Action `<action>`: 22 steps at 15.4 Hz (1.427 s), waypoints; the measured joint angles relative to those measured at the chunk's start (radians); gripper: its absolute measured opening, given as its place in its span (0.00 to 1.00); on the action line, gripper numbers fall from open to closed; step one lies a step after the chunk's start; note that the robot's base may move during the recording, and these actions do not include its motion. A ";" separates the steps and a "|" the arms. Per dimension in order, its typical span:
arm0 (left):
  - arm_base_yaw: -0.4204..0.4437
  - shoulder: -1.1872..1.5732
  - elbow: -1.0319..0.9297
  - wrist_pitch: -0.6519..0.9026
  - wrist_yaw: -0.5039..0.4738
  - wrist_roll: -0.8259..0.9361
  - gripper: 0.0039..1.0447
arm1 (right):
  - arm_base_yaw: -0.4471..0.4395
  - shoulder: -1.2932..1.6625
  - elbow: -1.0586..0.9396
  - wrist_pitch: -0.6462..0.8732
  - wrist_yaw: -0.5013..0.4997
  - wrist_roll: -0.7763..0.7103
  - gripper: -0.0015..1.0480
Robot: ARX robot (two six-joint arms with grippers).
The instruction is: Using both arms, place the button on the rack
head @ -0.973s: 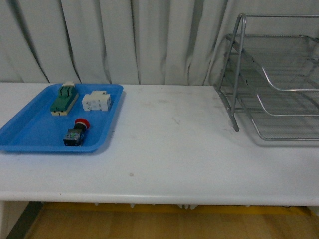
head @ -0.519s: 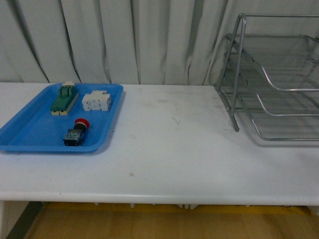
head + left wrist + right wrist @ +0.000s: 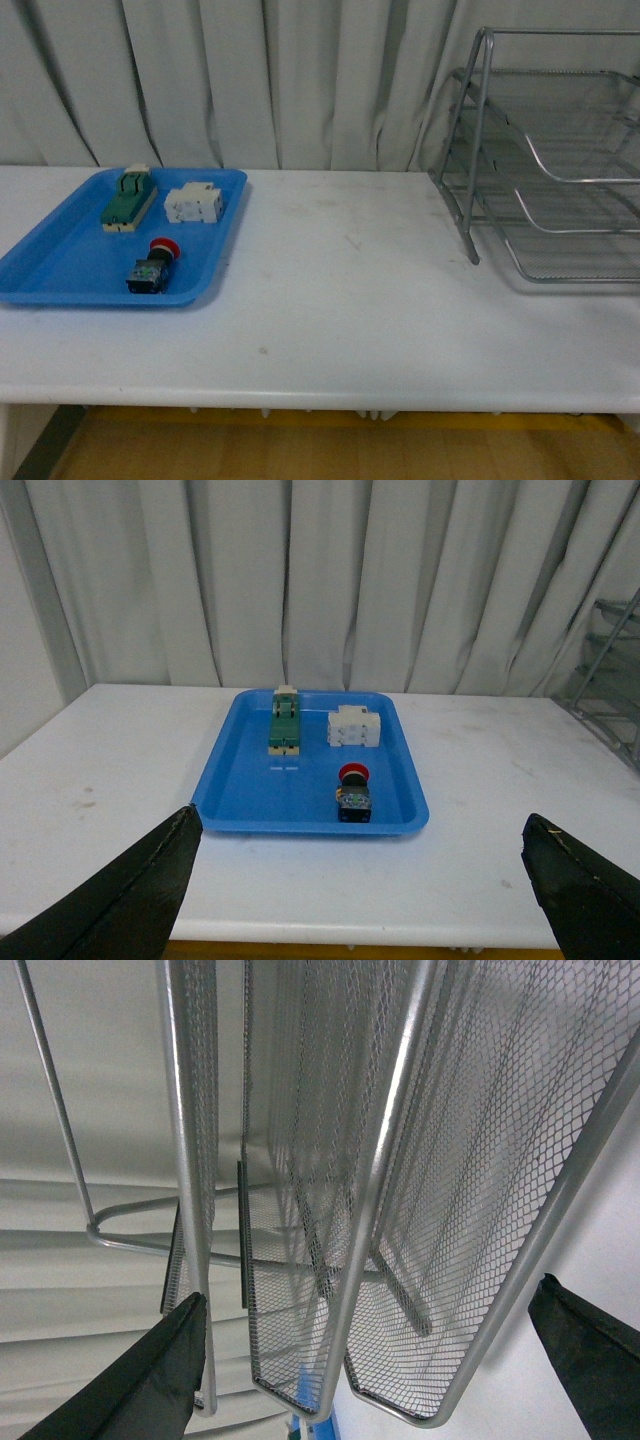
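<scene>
Red-capped, the button (image 3: 155, 264) lies on its side in the near part of the blue tray (image 3: 60, 262), its cap toward the curtain (image 3: 300, 80). Farther back in the tray, a green switch (image 3: 129, 200) and a white block (image 3: 194, 204) sit side by side, apart from the button. The tray rests on the left of the white table (image 3: 350, 300). The rack (image 3: 545, 170) stands at the far right, well apart. The left gripper (image 3: 358, 880) is spread wide, facing the tray (the button shows between its fingertips). The right gripper (image 3: 367, 1360), equally wide, hangs close to the rack's mesh.
</scene>
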 joint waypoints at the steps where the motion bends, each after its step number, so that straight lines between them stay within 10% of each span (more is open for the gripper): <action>1: 0.000 0.000 0.000 0.000 0.000 0.000 0.94 | 0.002 0.003 0.006 -0.018 -0.003 -0.003 0.94; 15: 0.000 0.000 0.000 0.000 0.000 0.000 0.94 | 0.034 0.116 0.227 -0.153 0.013 -0.051 0.92; 22: 0.000 0.000 0.000 0.000 0.000 0.000 0.94 | 0.039 0.137 0.265 -0.078 -0.004 -0.049 0.32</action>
